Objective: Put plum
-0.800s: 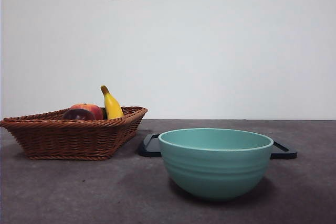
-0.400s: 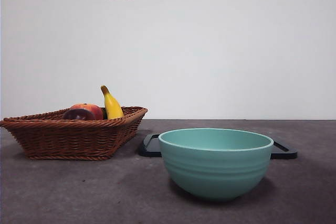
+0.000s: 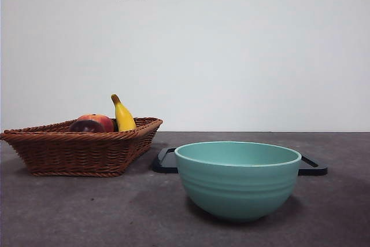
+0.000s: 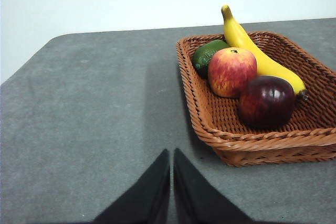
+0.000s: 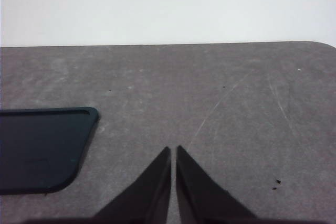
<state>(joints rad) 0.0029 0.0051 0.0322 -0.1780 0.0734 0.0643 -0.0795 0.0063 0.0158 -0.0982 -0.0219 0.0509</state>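
Plum (image 3: 86, 126): dark maroon fruit, lying in the wicker basket (image 3: 81, 151). Untouched; nothing grips it.

Front view. The basket is the landmark. Only the top of the plum shows above the basket's near rim; a red apple (image 3: 99, 121) rises just behind it and a banana (image 3: 123, 116) leans up beside that. Well apart from the basket, nearer the camera, stands a green bowl (image 3: 237, 177), open side up, probably the place meant to receive the plum. A black tray (image 3: 167, 161) lies flat, partly hidden behind the bowl. No arm enters this view; both appear to wait out of frame.

Left wrist view. The left gripper (image 4: 171, 153) hangs above bare table just beside the basket, jaws pressed together, nothing between them. The plum (image 4: 266, 101) rests on the basket floor against the near wall, touching the banana (image 4: 260, 53); the apple (image 4: 232, 71) sits just beside it, and a green fruit (image 4: 207, 56) lies in the far corner. This gripper is the nearer one to the basket, so the pick most likely falls to it; the jaws must part first.

Right wrist view. The right gripper (image 5: 173, 150) hangs over bare table well apart from the basket, jaws closed on nothing. A corner of the tray (image 5: 44, 150) shows. No fruit in sight.
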